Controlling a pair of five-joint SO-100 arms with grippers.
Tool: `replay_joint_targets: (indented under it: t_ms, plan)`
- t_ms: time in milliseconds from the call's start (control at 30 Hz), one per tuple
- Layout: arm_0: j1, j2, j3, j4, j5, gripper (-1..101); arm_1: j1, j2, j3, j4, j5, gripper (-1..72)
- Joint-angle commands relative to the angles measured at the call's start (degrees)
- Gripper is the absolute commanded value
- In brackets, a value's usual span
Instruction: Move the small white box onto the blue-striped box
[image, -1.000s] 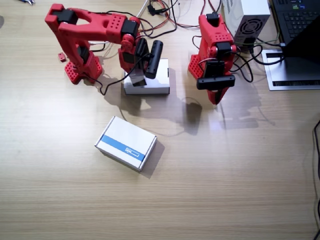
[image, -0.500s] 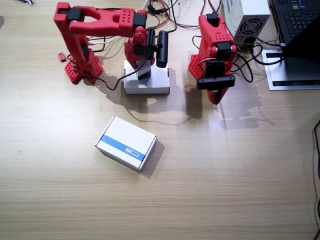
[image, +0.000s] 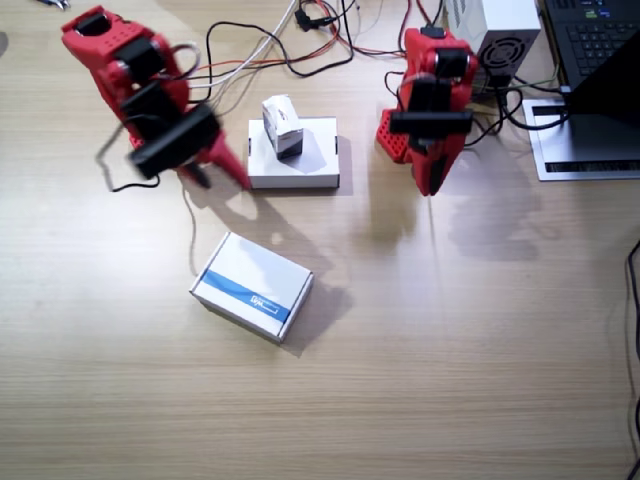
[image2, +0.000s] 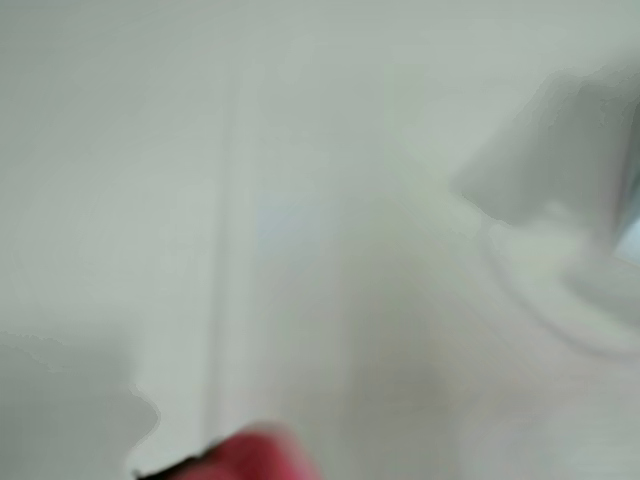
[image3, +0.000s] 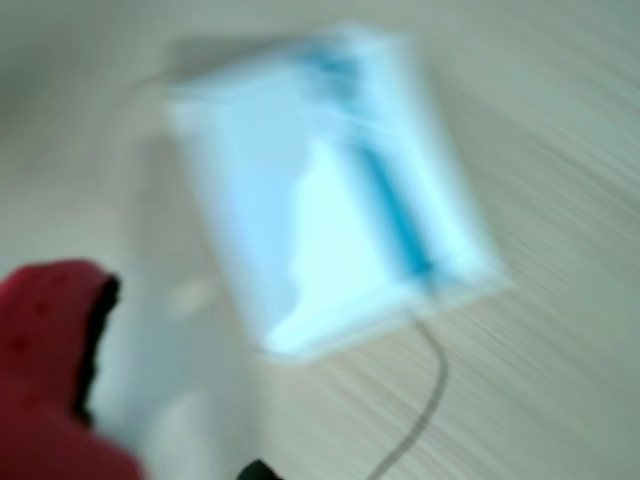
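The small white box (image: 282, 125) stands upright on a plain flat white box (image: 315, 165), free of both grippers. The blue-striped box (image: 252, 285) lies on the table nearer the front; it also shows in a wrist view as the blurred blue-striped box (image3: 330, 190). My right gripper (image: 222, 170) is smeared by motion, low over the table just beside the flat box, and its jaws cannot be made out. One red finger (image3: 50, 340) shows in that wrist view. My left gripper (image: 430, 185) points down at the table with its jaws together, holding nothing. The other wrist view is a pale blur.
Cables (image: 300, 45) trail across the back of the table. A grey power supply (image: 495, 35) and a laptop (image: 590, 90) sit at the back, beside the left arm. A small red part (image: 122, 113) lies by the right arm's base.
My right arm has swung off the small white box and back towards its base, leaving the box standing on the flat box. The left arm has tucked up slightly.
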Motion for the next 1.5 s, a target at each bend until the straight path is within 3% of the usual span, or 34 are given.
replay_joint_targets:
  t_ms: [0,133,267,367,433,533,667,800,867,1067,1333,1467]
  plan:
    - [6.6,0.9,-14.5,5.4,-1.4,22,14.6,10.4,15.4,-6.6,-6.8,37.4]
    - [9.3,1.0,-21.2,5.1,-0.5,32,19.1,23.2,30.4,-11.0,-9.2,39.1]
    - [6.8,-0.6,-23.1,2.4,4.2,34,20.7,29.4,38.0,-14.2,-8.9,40.0]
    - [5.7,-8.4,-32.2,-2.0,2.8,35,21.1,30.5,41.2,-16.7,-8.2,40.5]
    - [10.1,-21.1,-45.1,1.8,-3.3,35,20.0,30.8,42.6,-18.4,-6.8,41.1]
    - [21.6,-45.6,-69.0,15.1,-21.9,43,18.5,30.8,43.6,-19.7,-4.8,41.4]
    - [34.5,-52.1,-62.3,15.0,-42.6,47,19.2,32.6,46.4,-21.4,-5.0,41.5]
    - [57.3,-57.5,-51.0,15.0,-58.4,46,21.0,35.2,50.6,-24.3,-6.2,41.9]
    - [67.8,-59.3,-50.0,15.0,-60.7,46,21.5,35.4,52.2,-26.2,-6.3,41.9]
    - [78.1,-68.6,-52.8,15.0,-63.4,48,21.3,35.6,53.9,-29.0,-6.8,42.7]
    - [90.0,-81.0,-58.3,15.0,-69.6,49,21.0,35.6,56.8,-32.5,-7.4,42.9]
    - [88.8,-88.5,-61.7,15.0,-71.0,51,21.3,37.4,57.3,-31.4,-8.3,42.9]
